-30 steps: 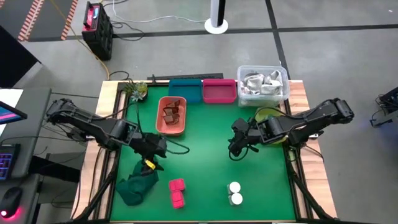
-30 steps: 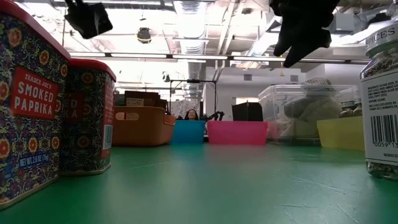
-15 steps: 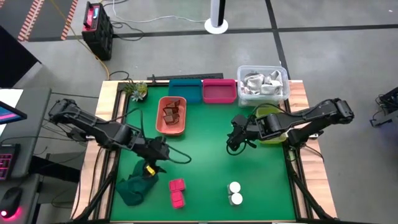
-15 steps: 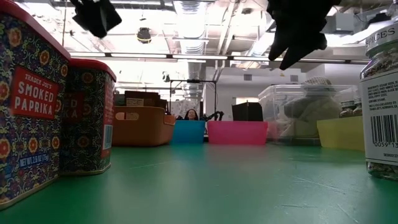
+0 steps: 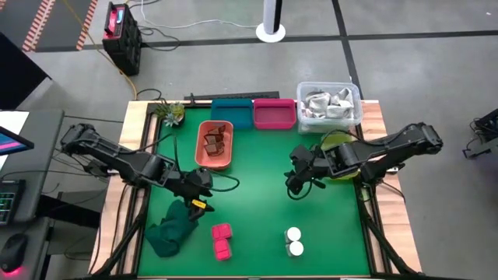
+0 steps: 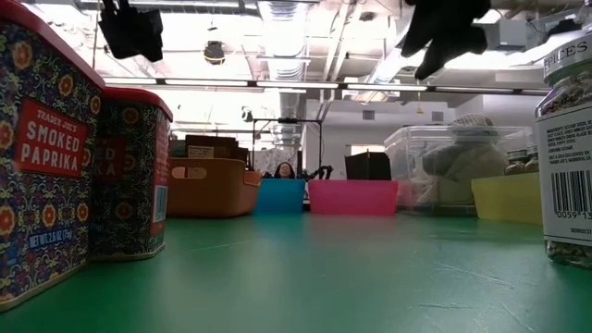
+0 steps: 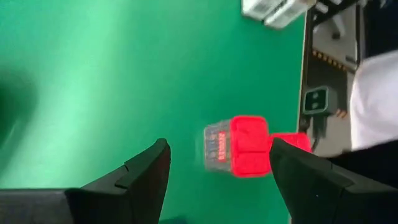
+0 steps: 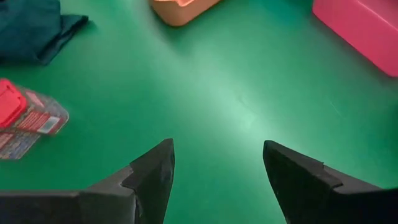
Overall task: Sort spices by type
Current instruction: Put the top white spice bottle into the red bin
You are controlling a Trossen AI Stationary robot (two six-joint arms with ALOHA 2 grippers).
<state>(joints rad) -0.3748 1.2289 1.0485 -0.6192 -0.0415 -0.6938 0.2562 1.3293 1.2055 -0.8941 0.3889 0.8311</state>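
Observation:
Two magenta boxes [image 5: 222,241] lie side by side on the green mat near its near edge; they show as patterned paprika tins [image 6: 55,157] in the low view. Two white-topped jars [image 5: 294,243] stand to their right. Reddish-brown pieces sit in an orange tray [image 5: 215,145]. No greenish jars show plainly. My left gripper [image 5: 196,192] hangs open above the mat, up-left of the boxes [image 7: 249,152], holding nothing. My right gripper [image 5: 296,182] hangs open over mid-mat [image 8: 217,155], holding nothing.
A dark green cloth [image 5: 171,232] lies crumpled left of the boxes. Teal bin [image 5: 232,113], pink bin [image 5: 274,114] and a clear tub of shiny packets [image 5: 329,105] line the far edge. A yellow-green bin [image 5: 333,143] sits under my right arm. Bare green mat lies between the grippers.
My right gripper has risen a little above the mat, hardly shifting sideways. My left gripper has edged slightly toward the table's right, staying high. Both stay open, and nothing on the table has moved.

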